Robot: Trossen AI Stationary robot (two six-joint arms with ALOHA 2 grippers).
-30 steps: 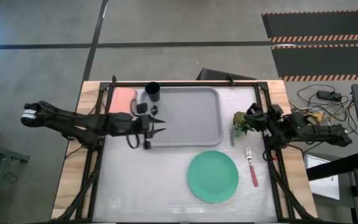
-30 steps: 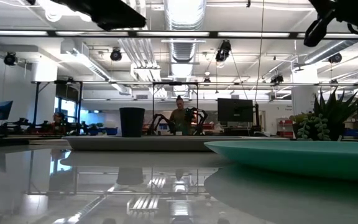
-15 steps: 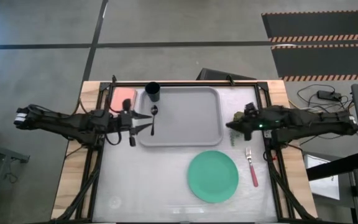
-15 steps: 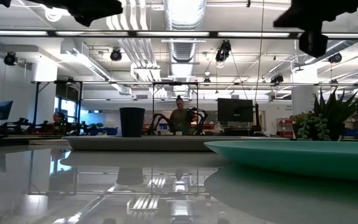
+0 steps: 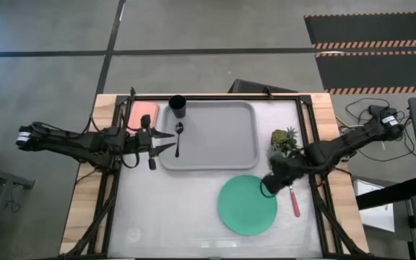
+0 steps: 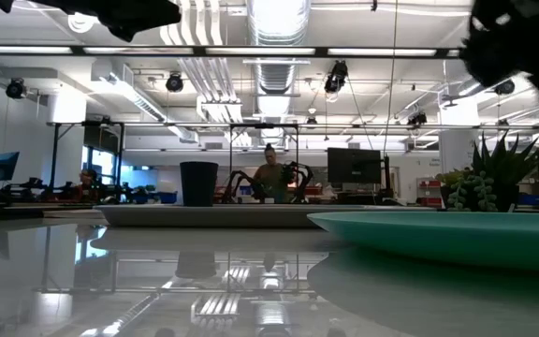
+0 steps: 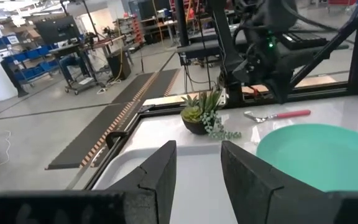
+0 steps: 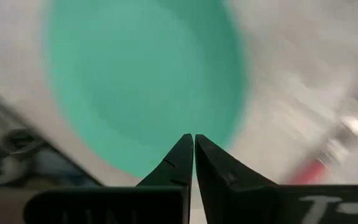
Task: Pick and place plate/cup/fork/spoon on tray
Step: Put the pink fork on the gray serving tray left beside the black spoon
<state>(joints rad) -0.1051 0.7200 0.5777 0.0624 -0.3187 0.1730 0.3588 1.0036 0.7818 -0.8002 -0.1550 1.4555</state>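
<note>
The light-grey tray [image 5: 226,155] lies at the table's far middle. The black cup [image 5: 178,107] stands in its far-left corner. The dark spoon [image 5: 178,139] lies flat near its left rim. My left gripper [image 5: 167,142] is open and empty at the tray's left edge. The mint-green plate [image 5: 245,206] rests on the table near the tray. The pink-handled fork [image 5: 293,195] lies to the plate's right. My right gripper [image 5: 268,188] is shut and empty, above the plate's far-right rim; its wrist view looks down on the plate [image 8: 135,81].
A small potted plant [image 5: 284,141] stands right of the tray, just beyond my right arm. A pink pad [image 5: 143,114] lies left of the tray's far corner. Bare table [image 5: 165,217] lies near and left of the plate.
My left gripper has drawn back toward the table's left edge, off the tray, and the spoon now shows lying on the tray. My right gripper has swung from beside the plant toward the table's near edge and left, to a place over the plate's rim.
</note>
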